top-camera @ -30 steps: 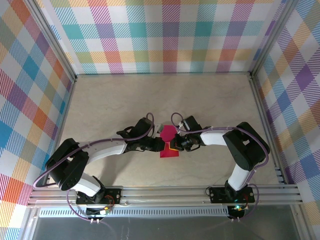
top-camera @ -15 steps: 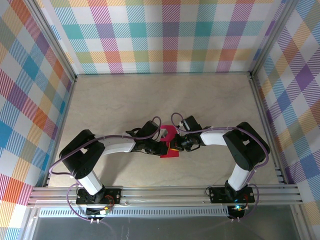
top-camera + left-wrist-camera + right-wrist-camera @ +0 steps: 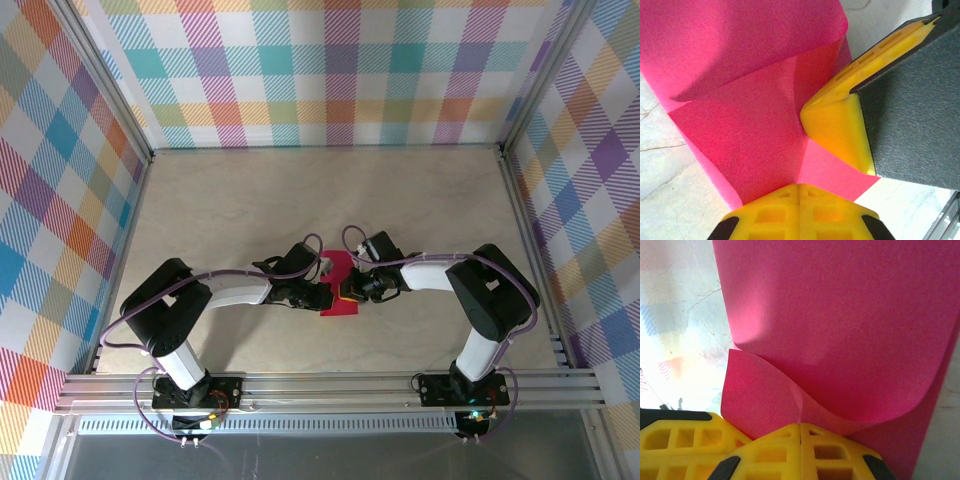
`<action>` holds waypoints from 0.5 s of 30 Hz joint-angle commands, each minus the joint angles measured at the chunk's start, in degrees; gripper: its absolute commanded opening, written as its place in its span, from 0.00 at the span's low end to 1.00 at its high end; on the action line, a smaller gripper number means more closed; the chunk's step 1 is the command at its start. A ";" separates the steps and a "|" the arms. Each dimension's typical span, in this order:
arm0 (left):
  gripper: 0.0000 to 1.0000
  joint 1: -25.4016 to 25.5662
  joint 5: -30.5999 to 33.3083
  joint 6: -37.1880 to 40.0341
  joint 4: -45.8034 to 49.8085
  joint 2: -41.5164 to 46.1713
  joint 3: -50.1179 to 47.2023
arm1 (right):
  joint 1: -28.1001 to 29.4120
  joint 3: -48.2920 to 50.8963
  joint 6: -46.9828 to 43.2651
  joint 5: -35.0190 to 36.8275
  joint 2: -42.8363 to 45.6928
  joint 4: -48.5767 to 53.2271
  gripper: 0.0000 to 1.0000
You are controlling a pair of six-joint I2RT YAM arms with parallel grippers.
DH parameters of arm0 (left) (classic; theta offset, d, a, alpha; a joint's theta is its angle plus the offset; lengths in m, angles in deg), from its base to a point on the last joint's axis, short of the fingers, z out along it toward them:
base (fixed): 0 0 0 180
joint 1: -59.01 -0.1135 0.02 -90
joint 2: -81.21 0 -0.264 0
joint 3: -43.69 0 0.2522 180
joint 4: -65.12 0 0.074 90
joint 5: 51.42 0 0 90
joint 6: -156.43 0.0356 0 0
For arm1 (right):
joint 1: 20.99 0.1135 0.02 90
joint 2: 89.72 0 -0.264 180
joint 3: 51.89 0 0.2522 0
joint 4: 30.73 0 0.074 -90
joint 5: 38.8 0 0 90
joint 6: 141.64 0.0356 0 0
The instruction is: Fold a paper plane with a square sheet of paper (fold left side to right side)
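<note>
The square sheet of paper (image 3: 340, 296), magenta-pink, is bent and curled up off the table between the two wrists. My left gripper (image 3: 322, 291) is shut on its left part; in the left wrist view the closed yellow tips (image 3: 799, 188) pinch the sheet (image 3: 750, 130) where a crease meets them. My right gripper (image 3: 350, 290) is shut on the right part; its closed tips (image 3: 800, 426) pinch the curved sheet (image 3: 840, 315). The right gripper's yellow finger (image 3: 837, 117) presses against the paper close to my left tips. The two grippers are almost touching.
Pale marbled tabletop (image 3: 300, 200) stretches free behind and to both sides of the grippers. Plaid walls with aluminium posts (image 3: 140, 150) enclose it. The rail (image 3: 320, 385) with both arm bases runs along the near edge.
The left arm has moved down, bringing its gripper against the paper and closing on it. The sheet's upper flap has bent over. The right arm has stayed put.
</note>
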 commanded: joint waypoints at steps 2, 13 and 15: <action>0.01 0.33 0.95 0.70 2.36 -0.55 0.37 | 0.35 0.57 -0.88 3.29 -0.56 7.02 0.00; 0.01 0.33 0.69 0.59 2.01 -1.03 -0.53 | 0.35 0.20 -1.07 3.12 -0.91 7.09 0.00; 0.01 0.29 0.84 0.58 2.13 -1.17 -0.70 | 0.35 0.14 -1.12 3.03 -1.12 7.00 0.00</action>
